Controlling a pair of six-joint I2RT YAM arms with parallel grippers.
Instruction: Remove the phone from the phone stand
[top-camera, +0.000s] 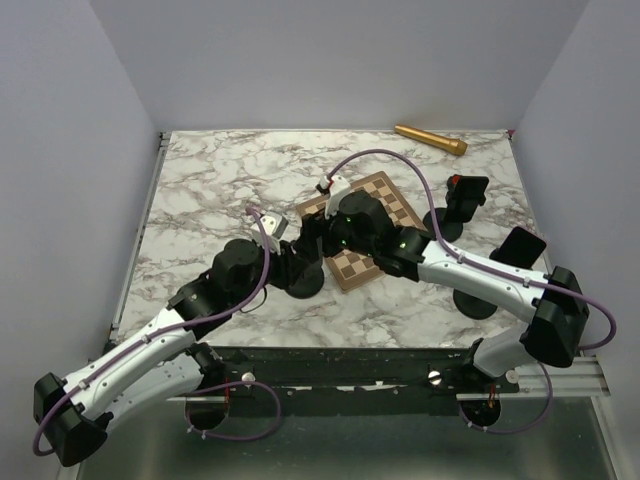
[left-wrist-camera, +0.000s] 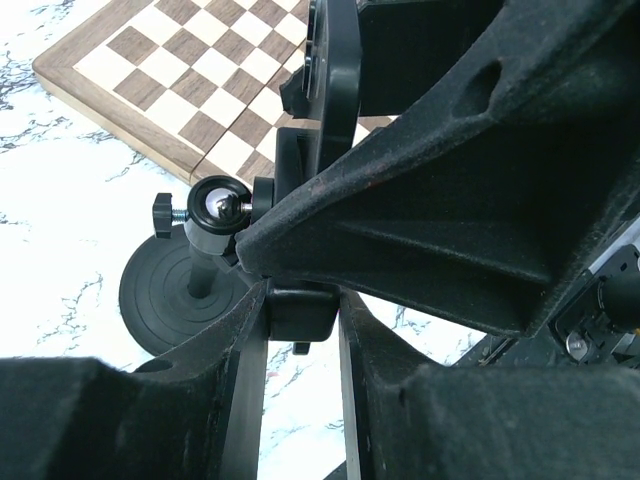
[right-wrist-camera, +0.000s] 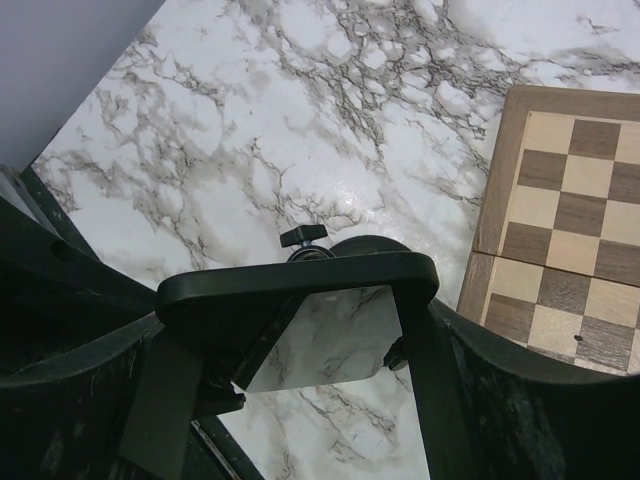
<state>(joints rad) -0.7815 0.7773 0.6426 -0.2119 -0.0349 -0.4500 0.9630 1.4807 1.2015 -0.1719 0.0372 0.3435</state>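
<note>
The black phone (right-wrist-camera: 290, 290) stands on edge in the black phone stand, whose round base (left-wrist-camera: 185, 295) and ball joint (left-wrist-camera: 220, 205) show in the left wrist view. My right gripper (right-wrist-camera: 300, 335) is shut on the phone, one finger on each side; its glossy face reflects the marble. My left gripper (left-wrist-camera: 300, 310) is shut on the stand's lower holder block, just below the phone's edge (left-wrist-camera: 335, 80). In the top view both grippers, left (top-camera: 292, 252) and right (top-camera: 330, 238), meet over the stand's base (top-camera: 303, 280) at the table's middle.
A wooden chessboard (top-camera: 365, 228) lies right behind the stand. Two more black stands with dark devices (top-camera: 465, 195) (top-camera: 520, 247) stand at the right. A gold cylinder (top-camera: 430, 139) lies at the back edge. White walls enclose the marble table (top-camera: 210, 190).
</note>
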